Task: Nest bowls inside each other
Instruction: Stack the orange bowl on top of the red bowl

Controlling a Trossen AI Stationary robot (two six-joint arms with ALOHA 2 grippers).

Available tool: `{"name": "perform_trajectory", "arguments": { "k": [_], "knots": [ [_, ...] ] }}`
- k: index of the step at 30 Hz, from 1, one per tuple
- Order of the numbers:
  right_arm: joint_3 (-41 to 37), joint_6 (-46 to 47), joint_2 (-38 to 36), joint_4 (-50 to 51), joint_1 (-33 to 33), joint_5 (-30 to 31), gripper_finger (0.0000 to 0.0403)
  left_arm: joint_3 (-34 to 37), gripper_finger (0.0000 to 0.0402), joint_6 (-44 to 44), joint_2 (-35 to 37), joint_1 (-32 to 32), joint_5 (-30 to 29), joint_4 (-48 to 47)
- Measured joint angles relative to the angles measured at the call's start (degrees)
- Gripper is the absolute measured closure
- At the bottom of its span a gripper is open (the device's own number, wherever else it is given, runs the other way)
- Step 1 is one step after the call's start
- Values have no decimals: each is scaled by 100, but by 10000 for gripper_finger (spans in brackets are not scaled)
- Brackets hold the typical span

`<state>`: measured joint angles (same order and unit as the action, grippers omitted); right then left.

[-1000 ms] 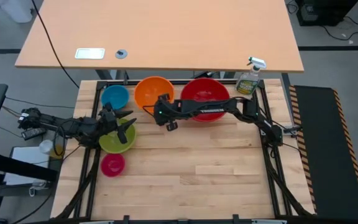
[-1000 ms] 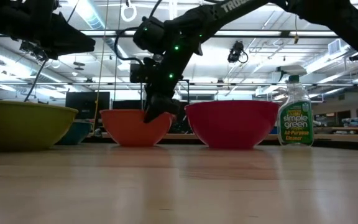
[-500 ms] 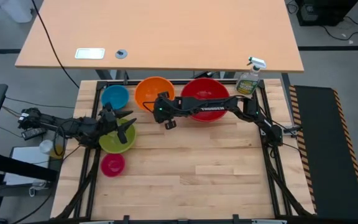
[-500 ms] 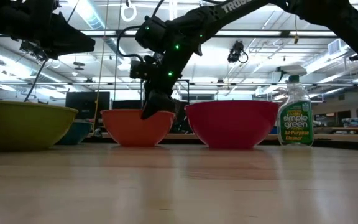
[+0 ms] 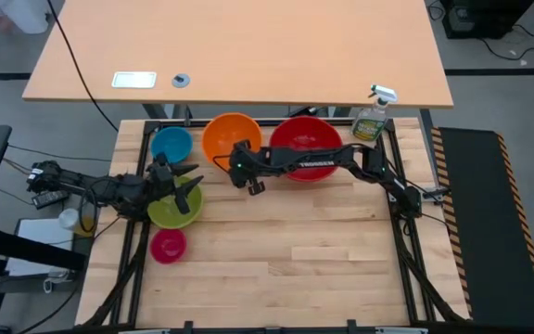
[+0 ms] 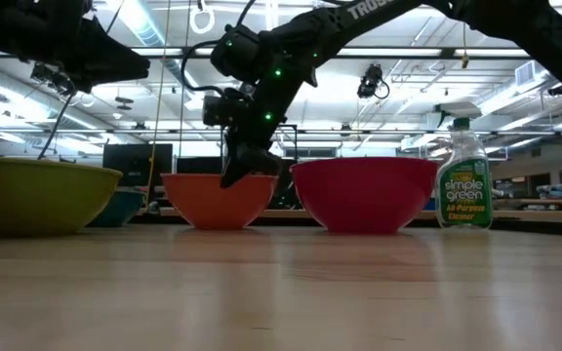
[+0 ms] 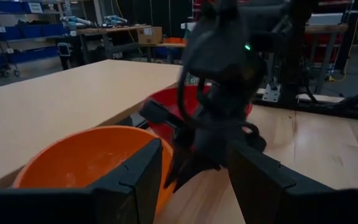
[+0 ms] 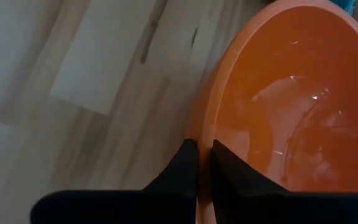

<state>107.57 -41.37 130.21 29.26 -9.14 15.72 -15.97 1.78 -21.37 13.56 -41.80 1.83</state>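
Five bowls stand on the wooden table: blue [image 5: 171,144], orange [image 5: 228,135] and red [image 5: 306,141] along the far edge, yellow-green [image 5: 170,213] and pink [image 5: 168,245] at the left. All rest on their bases. My right gripper [image 8: 204,157] is shut on the orange bowl's rim, on the side toward the red bowl. My left gripper [image 5: 188,190] hovers open above the yellow-green bowl, pointing level toward the right, with nothing between its fingers. My right gripper pinches the orange bowl's rim [image 8: 206,134] on its near right side, one finger [image 8: 229,174] inside the bowl and the other [image 8: 185,165] outside. The fingers slant down from above, coming from the table's right. The bowl stands upright with its base on the table [image 6: 213,222].
A clear spray bottle [image 5: 372,113] stands at the far right corner beside the red bowl [image 6: 364,195]. The table's near half and right side [image 5: 323,250] are bare wood. A black frame rail [image 5: 406,232] runs along the table's edges.
My right gripper has shut its fingers onto the orange bowl's rim while staying in place. The bowl still sits on the table.
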Motion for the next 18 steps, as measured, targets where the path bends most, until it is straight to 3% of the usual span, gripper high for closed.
{"name": "perform_trajectory", "arguments": {
  "k": [8, 18],
  "knots": [
    [0, -646, -2, -254, 195, 617, 374, -2, 221, -1, 2, 0, -4, 54],
    [0, -1436, -53, -786, 355, 2586, 373, -2, 221, -2, 2, 0, -173, 54]
  ]
}}
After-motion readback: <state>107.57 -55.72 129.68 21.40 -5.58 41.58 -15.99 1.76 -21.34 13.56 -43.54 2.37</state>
